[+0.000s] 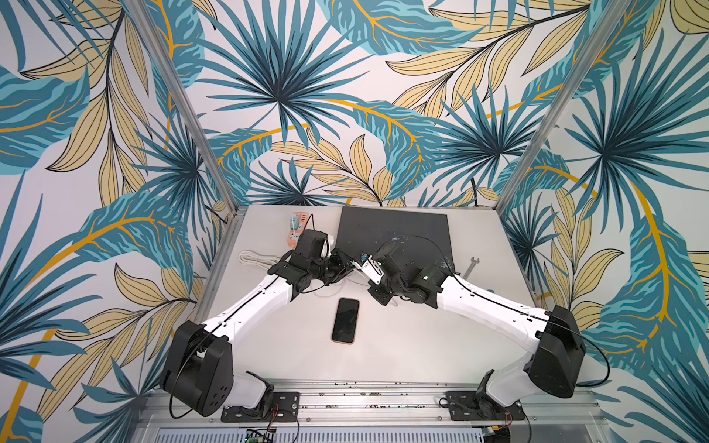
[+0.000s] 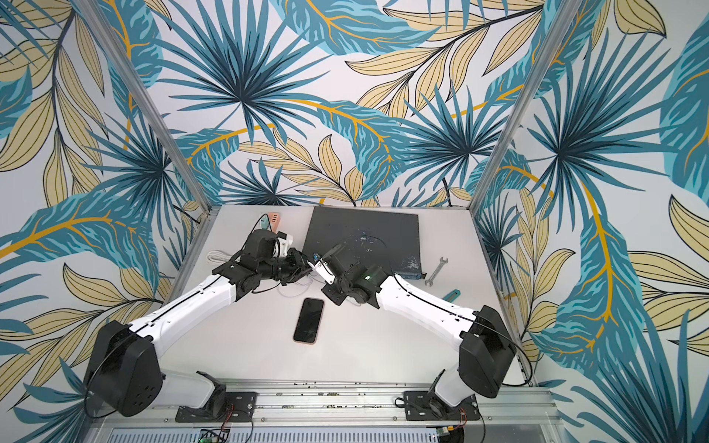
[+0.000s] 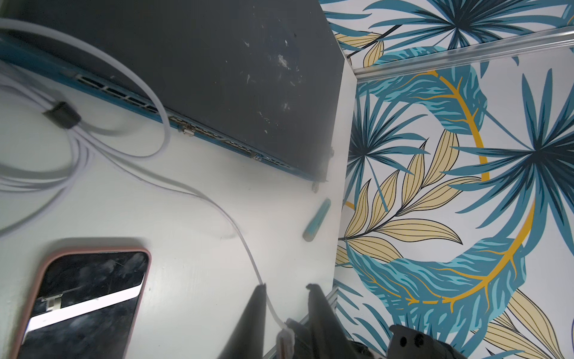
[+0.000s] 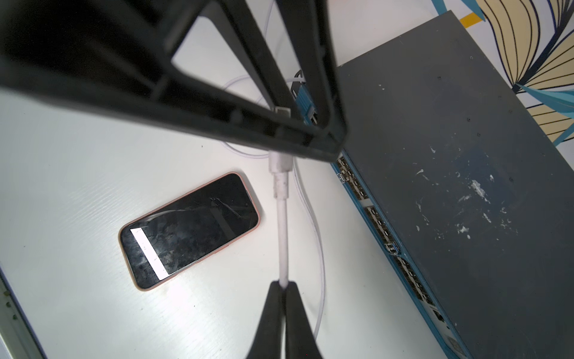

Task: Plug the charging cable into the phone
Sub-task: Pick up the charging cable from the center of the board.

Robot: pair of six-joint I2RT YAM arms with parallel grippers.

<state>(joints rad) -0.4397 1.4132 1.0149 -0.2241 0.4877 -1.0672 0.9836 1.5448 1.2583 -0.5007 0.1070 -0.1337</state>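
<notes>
The phone lies flat, screen up, on the white table between my two arms; it also shows in the wrist views. Both grippers meet in the air beyond the phone's far end. My right gripper is shut on the white charging cable a short way behind its plug. The plug reaches in between the fingers of my left gripper, whose jaws stand a narrow gap apart around it. The rest of the cable trails in loose loops on the table.
A large dark grey switch box sits at the back, close behind the grippers. A coiled thick white cord and a pink power strip lie at the back left. A wrench and a teal-handled tool lie at the right.
</notes>
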